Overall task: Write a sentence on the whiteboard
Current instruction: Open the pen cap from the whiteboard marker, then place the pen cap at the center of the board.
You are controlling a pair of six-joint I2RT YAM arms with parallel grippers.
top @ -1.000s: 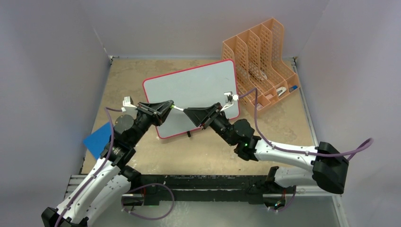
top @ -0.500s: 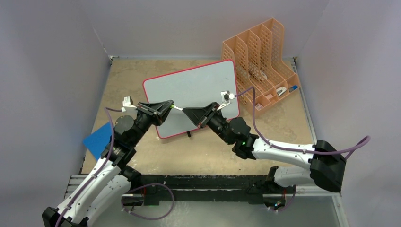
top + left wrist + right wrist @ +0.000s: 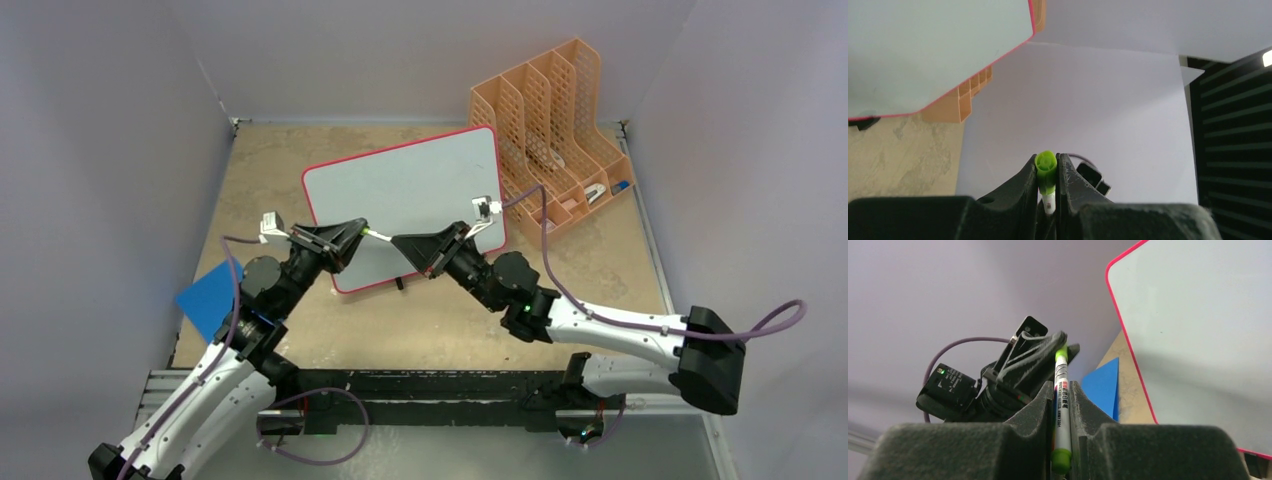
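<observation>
Marker point(image 3: 378, 233), green, over whiteboard point(image 3: 420, 180): I judged it light, stiff, slick, best gripped mid-barrel; left jaws were clamped on its cap point(image 3: 1046, 167), right jaws on its barrel.

R hand point(image 3: 1062, 388) tight on marker point(image 3: 1062, 415), L hand point(image 3: 1063, 342) on its far end

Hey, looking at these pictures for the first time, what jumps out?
The left pincer and the right pincer clamp one white marker pen with a lime-green cap above the near part of the blank pink-rimmed rectangular whiteboard. A perforated orange plastic file rack stands at the back right.
</observation>
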